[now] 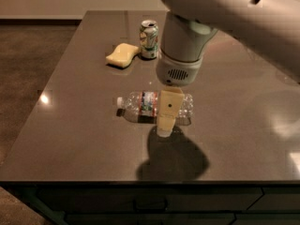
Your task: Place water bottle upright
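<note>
Water bottle (140,104) lying flat, gripper (165,130) over it

Camera view: water bottle lies on its side mid-way across the dark table (79,125), white cap toward the left, label band near the cap end. Gripper hangs in front of the bottle's middle and hides part of it; open or closed, cannot tell. Soda can (149,39) stands upright farther back, with a yellow sponge (122,55) just beside it.

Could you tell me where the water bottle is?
The water bottle lies on its side on the table, cap left, nearer the camera than the soda can and sponge; the gripper overlaps it.
</note>
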